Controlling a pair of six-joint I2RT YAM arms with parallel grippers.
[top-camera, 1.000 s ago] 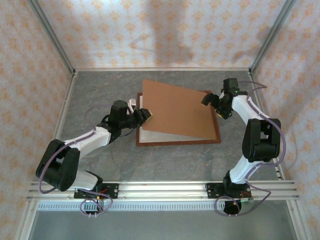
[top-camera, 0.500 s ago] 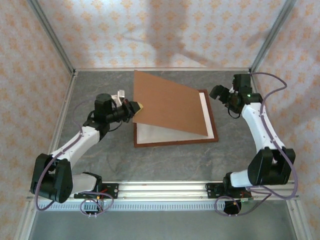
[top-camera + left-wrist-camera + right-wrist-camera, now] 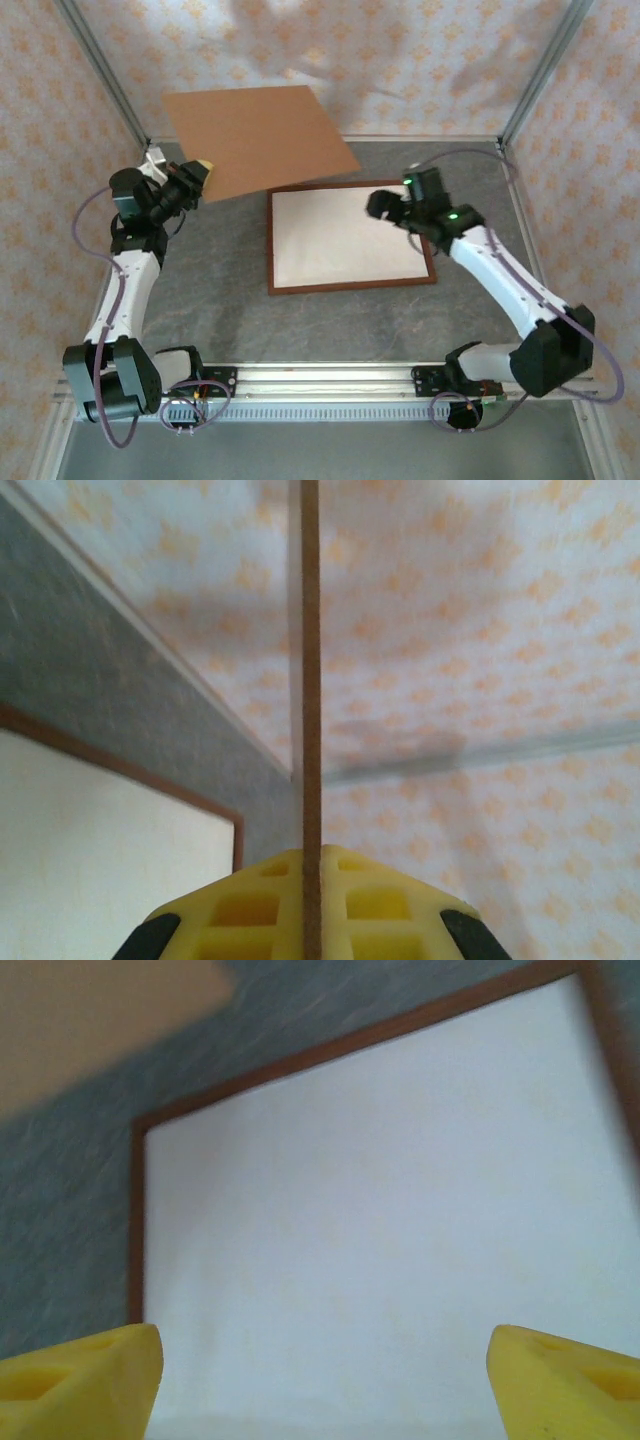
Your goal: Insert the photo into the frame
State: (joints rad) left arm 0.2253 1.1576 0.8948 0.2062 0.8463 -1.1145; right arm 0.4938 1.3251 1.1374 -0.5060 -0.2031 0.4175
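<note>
From overhead, the left gripper [image 3: 197, 172] is holding a flat, plain brown backing board [image 3: 255, 140] up in the air over the far left of the grey stone-patterned table [image 3: 200, 300]. The board is hanging tilted and apart from the frame. The left wrist view is giving that board edge-on as a thin brown line, with the yellow fingers [image 3: 380, 905] pressing together on its lower edge in front of pale wallpaper with orange flowers [image 3: 480, 630]. The right wrist view is showing the right gripper [image 3: 320, 1390] with its yellow fingertips standing wide apart and nothing between them.

From above, the right arm is reaching in over the frame's far right corner and covering a little of it.

The large rectangular frame of thin dark reddish-brown wooden moulding [image 3: 350, 286] is lying flat at the table's middle, with a whitish sheet [image 3: 335, 240] filling its inside. Whether that sheet is the photo cannot be told.
</note>
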